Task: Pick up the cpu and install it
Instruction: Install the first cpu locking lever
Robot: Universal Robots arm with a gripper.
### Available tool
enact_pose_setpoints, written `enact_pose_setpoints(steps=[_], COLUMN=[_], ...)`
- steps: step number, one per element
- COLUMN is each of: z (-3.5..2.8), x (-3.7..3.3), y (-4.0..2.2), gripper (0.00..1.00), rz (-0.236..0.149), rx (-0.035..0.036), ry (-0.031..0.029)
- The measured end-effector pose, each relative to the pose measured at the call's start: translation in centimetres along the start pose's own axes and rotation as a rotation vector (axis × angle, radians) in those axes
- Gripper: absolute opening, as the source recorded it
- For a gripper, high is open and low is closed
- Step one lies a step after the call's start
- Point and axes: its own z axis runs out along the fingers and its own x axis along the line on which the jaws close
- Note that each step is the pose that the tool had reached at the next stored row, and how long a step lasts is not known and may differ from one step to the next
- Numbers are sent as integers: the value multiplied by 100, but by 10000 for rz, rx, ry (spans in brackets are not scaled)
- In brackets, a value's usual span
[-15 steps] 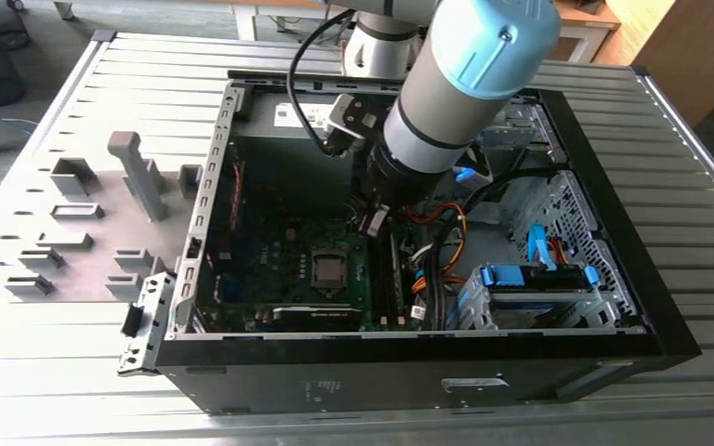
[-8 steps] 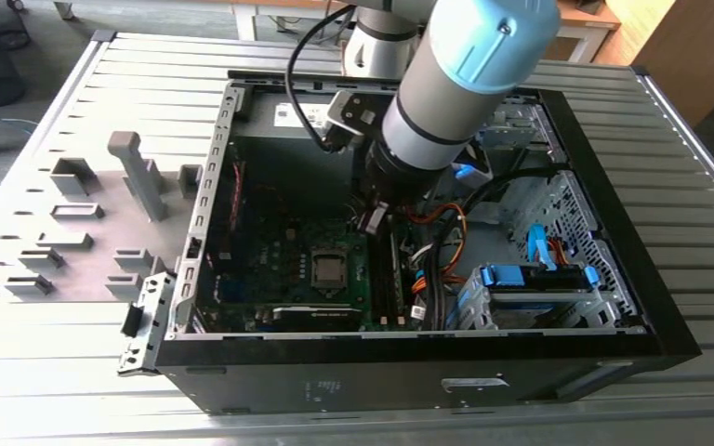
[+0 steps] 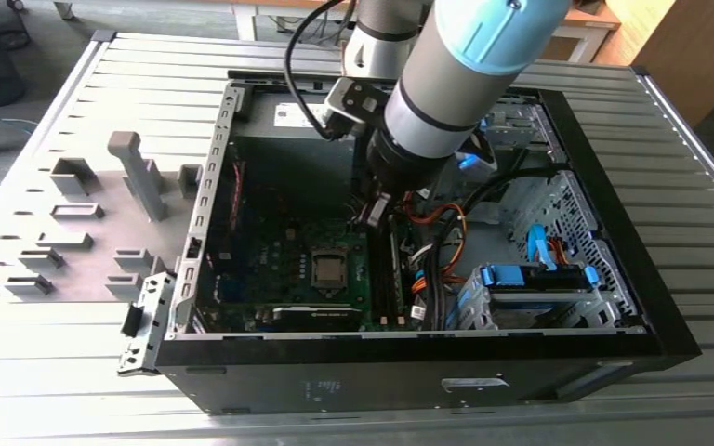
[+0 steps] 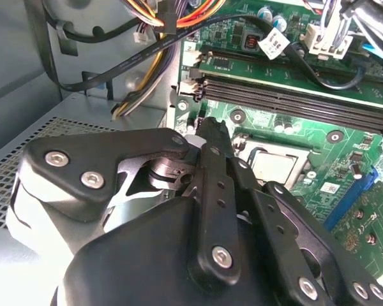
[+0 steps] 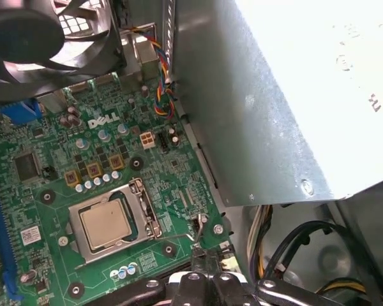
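The cpu [image 5: 105, 223], a small square chip with a silvery top, lies flat in the metal-framed socket [image 5: 76, 245] on the green motherboard [image 5: 45, 166] inside the open computer case [image 3: 394, 372]. It also shows in the exterior view as the cpu [image 3: 328, 269] and in the second wrist view as the cpu [image 4: 274, 167]. My gripper [image 5: 204, 255] is inside the case beside the socket's corner, its black fingers together, close to the thin wire lever [image 5: 179, 236]. Seen from outside, the gripper [image 3: 367, 218] hangs just above and behind the socket. It holds nothing that I can see.
A grey power-supply box [image 5: 274, 95] stands close beside the gripper. A black fan [image 5: 38, 38], bundles of cables [image 4: 147, 83] and the memory slots [image 4: 293, 102] crowd the board. A silver-grey drive cage [image 3: 531, 279] with blue latches is at the case's right. Grey holder blocks [image 3: 85, 214] sit outside, at the exterior view's left.
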Motion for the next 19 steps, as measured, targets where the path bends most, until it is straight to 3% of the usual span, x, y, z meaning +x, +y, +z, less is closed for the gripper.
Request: enact_pose_setpoints(steps=[8,19], z=[13,27], x=[-73,-37], y=[26,108], gripper=[11,11], rz=[0,-11], rx=[1,58], ry=[2,-21])
